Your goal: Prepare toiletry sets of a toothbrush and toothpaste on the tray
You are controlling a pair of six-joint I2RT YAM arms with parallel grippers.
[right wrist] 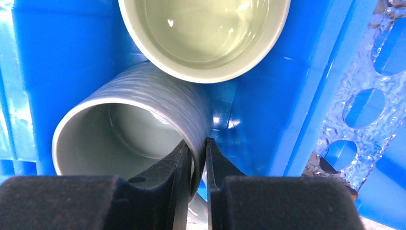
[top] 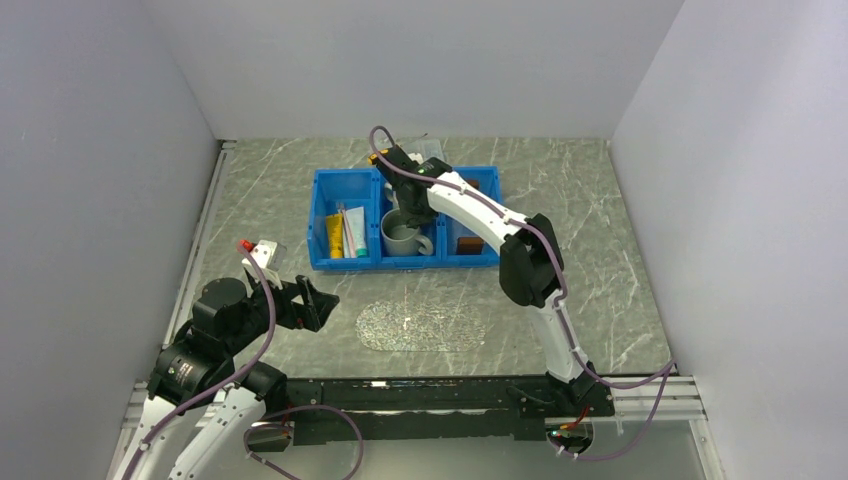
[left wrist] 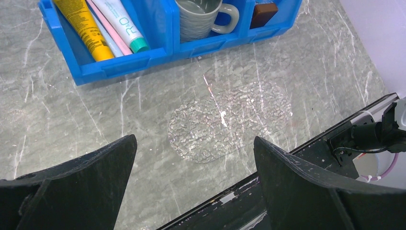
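The toothpaste [left wrist: 119, 21], a white tube with a teal cap, and the thin pink toothbrush [left wrist: 111, 32] lie in the left compartment of the blue bin [top: 322, 215]. The tray [top: 467, 243] lies in the bin's right compartment, and its brown handle blocks show. My right gripper [right wrist: 196, 141] reaches down into the middle compartment. It is shut on the wall of a grey ribbed mug [right wrist: 143, 96], one finger inside and one outside. My left gripper [left wrist: 194, 139] stands open and empty above the table at the front left, well apart from the bin.
A yellow tube [left wrist: 84, 26] lies beside the toothpaste. A second, paler mug [right wrist: 206, 33] stands against the gripped one. A clear textured oval plate [top: 420, 325] rests on the table in front of the bin. A clear perforated piece [right wrist: 368, 96] shows past the bin's wall.
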